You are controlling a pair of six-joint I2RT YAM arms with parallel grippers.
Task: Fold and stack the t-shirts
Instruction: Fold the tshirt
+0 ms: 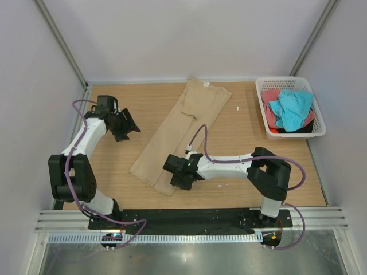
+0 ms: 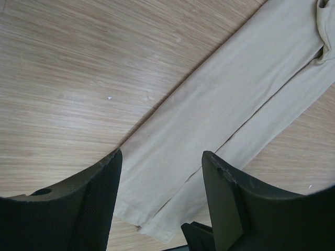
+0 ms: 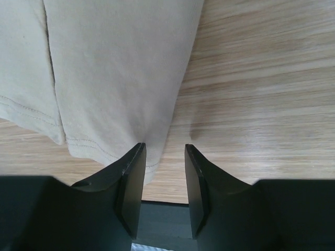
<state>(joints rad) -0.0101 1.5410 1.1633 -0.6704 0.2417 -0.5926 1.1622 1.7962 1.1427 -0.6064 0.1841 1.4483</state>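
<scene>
tan t-shirt [image 1: 180,129] folded lengthwise; right end effector [image 3: 163,151] parted at hem

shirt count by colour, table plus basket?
tan t-shirt: 1
turquoise t-shirt, in basket: 1
coral-red t-shirt, in basket: 1
black t-shirt, in basket: 1
Total: 4 visible; basket may hide more.

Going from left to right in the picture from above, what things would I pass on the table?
left hand → tan t-shirt → white basket
</scene>
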